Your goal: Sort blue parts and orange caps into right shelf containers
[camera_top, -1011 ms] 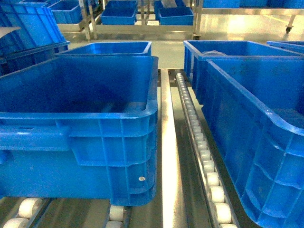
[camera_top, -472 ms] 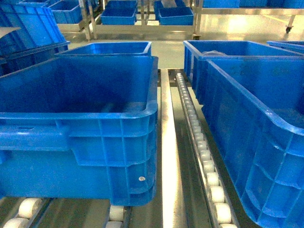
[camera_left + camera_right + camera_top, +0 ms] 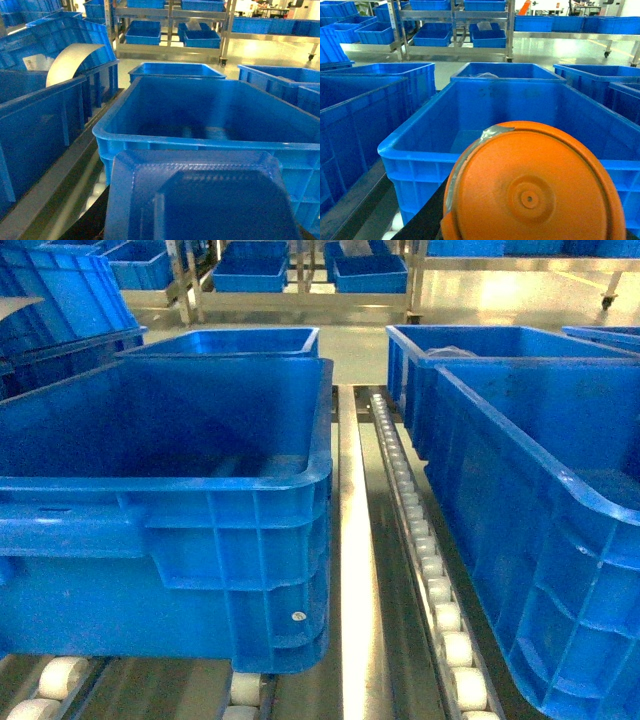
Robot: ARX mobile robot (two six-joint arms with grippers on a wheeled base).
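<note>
Two large bright blue rectangular plastic containers [image 3: 170, 490] with thick rims and ribbed walls sit at the front edge of the shiny stainless-steel shelf [image 3: 352, 570], one on each side of a sloped track of small white rollers [image 3: 430, 570]; two more stand behind them toward the far edge.

The left wrist view is filled at the bottom by a bright blue plastic part [image 3: 200, 200] with a flat blocky face, pressed close to the lens in front of the left front container. The right wrist view is filled by a round orange plastic cap [image 3: 532, 187] with a strip of grey tape on its rim, in front of the right front container.

Neither tool shows in any view, so I cannot tell whether they are apart or clamped. No readable writing or labels appear; a curled white sheet [image 3: 70, 60] rests in a tilted bin at the left.
</note>
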